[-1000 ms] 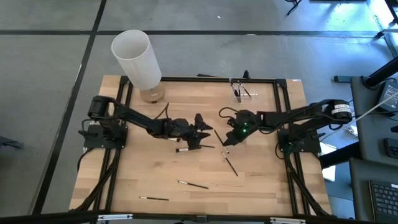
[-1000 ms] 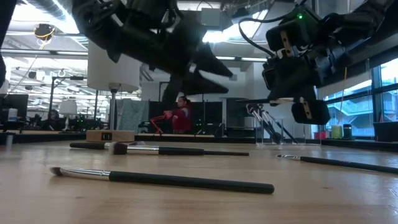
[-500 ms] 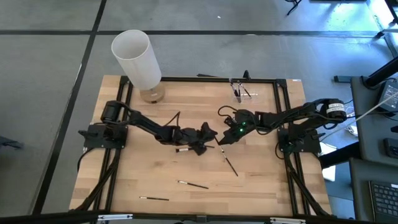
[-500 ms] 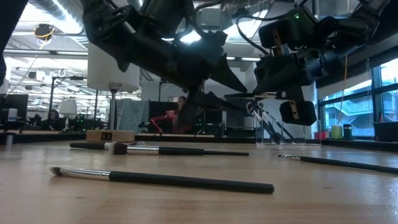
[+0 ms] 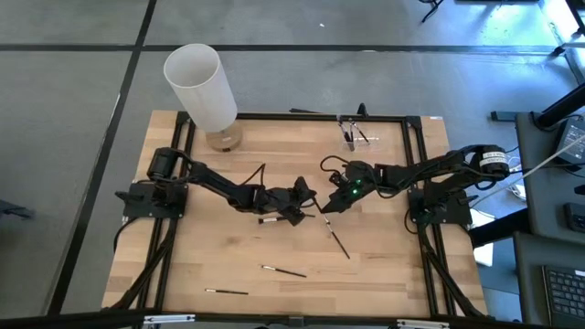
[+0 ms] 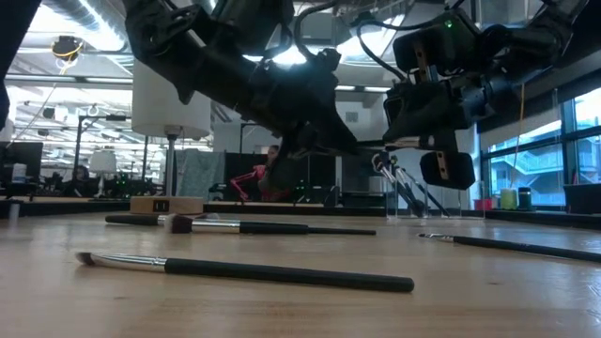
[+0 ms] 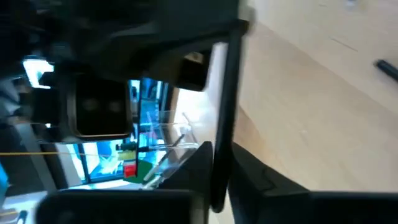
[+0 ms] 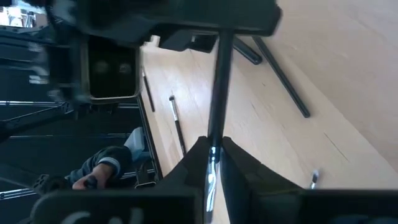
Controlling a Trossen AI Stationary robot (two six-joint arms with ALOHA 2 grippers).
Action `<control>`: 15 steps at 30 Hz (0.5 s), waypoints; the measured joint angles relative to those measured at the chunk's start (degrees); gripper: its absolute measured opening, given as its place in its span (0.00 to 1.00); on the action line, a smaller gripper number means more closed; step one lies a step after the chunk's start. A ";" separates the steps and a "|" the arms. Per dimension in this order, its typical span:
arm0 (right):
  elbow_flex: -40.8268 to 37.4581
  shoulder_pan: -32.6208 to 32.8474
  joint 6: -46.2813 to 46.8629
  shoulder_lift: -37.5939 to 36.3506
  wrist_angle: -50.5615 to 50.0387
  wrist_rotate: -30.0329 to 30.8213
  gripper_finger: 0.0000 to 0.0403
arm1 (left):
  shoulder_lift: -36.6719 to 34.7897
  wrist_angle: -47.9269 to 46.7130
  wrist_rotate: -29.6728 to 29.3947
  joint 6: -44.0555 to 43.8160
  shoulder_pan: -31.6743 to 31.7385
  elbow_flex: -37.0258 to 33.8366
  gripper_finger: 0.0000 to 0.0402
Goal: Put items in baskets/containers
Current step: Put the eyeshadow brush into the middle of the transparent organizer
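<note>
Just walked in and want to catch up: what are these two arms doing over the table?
Both arms meet above the middle of the table, apparently mid-handover. The left gripper and the right gripper each pinch an end of one makeup brush, held off the wood. Several loose brushes lie on the table, and the clear holder at the far edge has a few in it.
</note>
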 joint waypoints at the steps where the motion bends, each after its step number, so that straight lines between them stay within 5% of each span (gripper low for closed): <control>1: 0.00 0.00 -0.09 -0.02 -0.01 0.00 0.08 | 0.03 -0.23 -0.09 -0.19 -0.10 -0.06 0.05; 10: -0.07 -0.61 -4.57 -0.03 0.89 3.99 0.09 | 0.04 -2.15 -1.43 -5.42 0.70 -0.06 0.06; 15: 1.10 -3.53 -8.01 -3.45 5.48 -5.06 0.20 | -0.21 -2.04 6.43 -18.23 3.52 0.17 0.06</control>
